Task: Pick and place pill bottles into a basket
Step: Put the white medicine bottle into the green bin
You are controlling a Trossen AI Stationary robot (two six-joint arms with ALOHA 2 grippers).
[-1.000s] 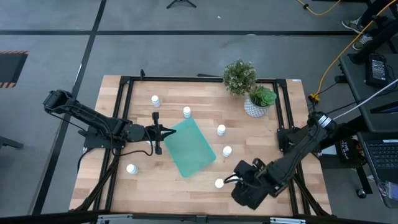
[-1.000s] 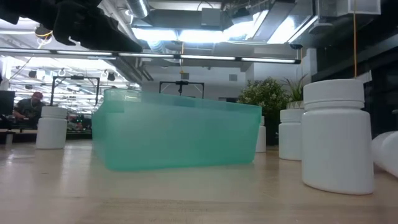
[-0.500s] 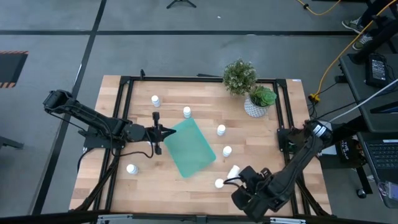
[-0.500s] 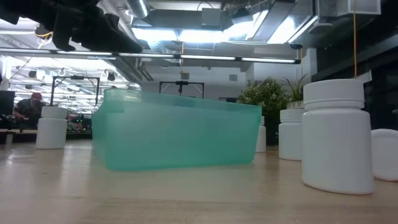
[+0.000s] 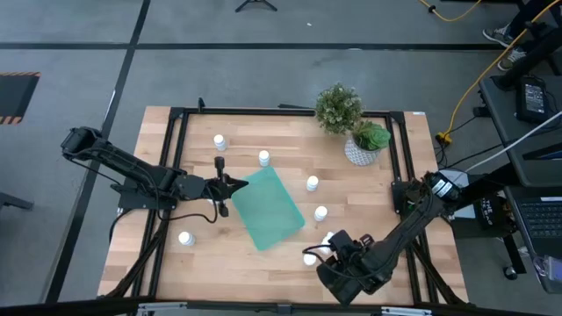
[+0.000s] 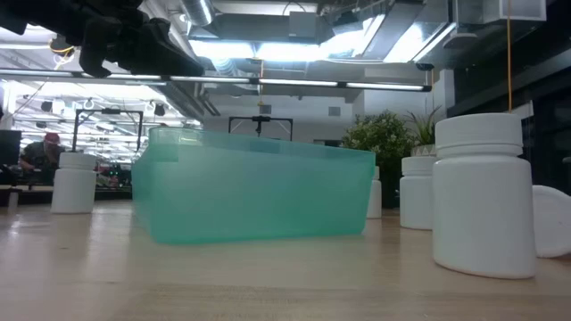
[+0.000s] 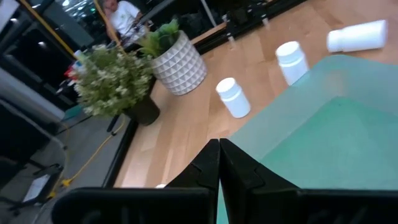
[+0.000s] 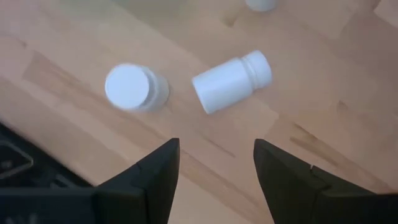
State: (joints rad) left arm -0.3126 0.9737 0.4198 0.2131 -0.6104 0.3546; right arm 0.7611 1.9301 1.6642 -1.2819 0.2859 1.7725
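Teal basket (image 5: 270, 207) is sitting slightly left of centre in the high view, turned at an angle on the wooden table (image 5: 202, 263); nothing is showing inside it. In the low view its translucent wall (image 6: 254, 198) is filling the middle of the frame.

Pill bottles are lying scattered around it:
- two upright above the basket's upper-left end, one at (image 5: 219, 140) and one at (image 5: 263, 158)
- one upright right of the basket (image 5: 312, 183), another below it (image 5: 320, 212)
- one tipped on its side lower right of the basket (image 5: 329, 240), with an upright one just beside it (image 5: 308, 259) — the right wrist view is showing this pair near each other but apart, fallen bottle (image 8: 231, 81) and round cap of the standing one (image 8: 132, 87)
- one upright alone at lower left (image 5: 185, 238)

Right gripper (image 5: 335, 256) is hovering low in the frame over that lower-right pair — fingers (image 8: 155, 177) about half open, holding nothing, bare wood showing between them.

Left gripper (image 5: 230, 183) is sitting at the basket's upper-left edge, its fingertips (image 7: 211, 163) pressed together to a narrow point above the basket rim (image 7: 292, 93); nothing is visible between them.

A white patterned pot (image 5: 359, 151) with a green plant and a second bushy plant (image 5: 338, 107) are standing at the table's upper right. In the low view, a person (image 6: 40, 152) is sitting far off at the left edge.
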